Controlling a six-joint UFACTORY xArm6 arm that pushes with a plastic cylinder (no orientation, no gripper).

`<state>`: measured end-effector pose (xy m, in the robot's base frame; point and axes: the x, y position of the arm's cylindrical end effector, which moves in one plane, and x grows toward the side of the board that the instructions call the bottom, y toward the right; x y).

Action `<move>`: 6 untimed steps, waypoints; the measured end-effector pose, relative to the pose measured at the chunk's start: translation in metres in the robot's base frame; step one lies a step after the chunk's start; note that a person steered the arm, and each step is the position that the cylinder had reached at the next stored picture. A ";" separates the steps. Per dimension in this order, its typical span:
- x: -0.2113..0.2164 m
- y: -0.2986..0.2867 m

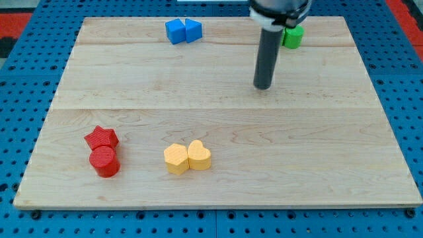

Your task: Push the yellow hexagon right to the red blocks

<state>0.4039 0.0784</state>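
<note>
A yellow hexagon lies on the wooden board near the view's bottom, touching a yellow heart on its right. A red star and a red cylinder sit together at the view's lower left, left of the hexagon with a gap between. My tip rests on the board in the upper right-centre, far above and to the right of the yellow blocks, touching no block.
Two blue blocks sit together at the view's top centre. A green block sits at the top right, partly behind the rod. The wooden board lies on a blue pegboard.
</note>
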 end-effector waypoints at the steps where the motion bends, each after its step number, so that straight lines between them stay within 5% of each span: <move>1: 0.021 -0.005; 4: 0.137 -0.009; 6: 0.161 -0.101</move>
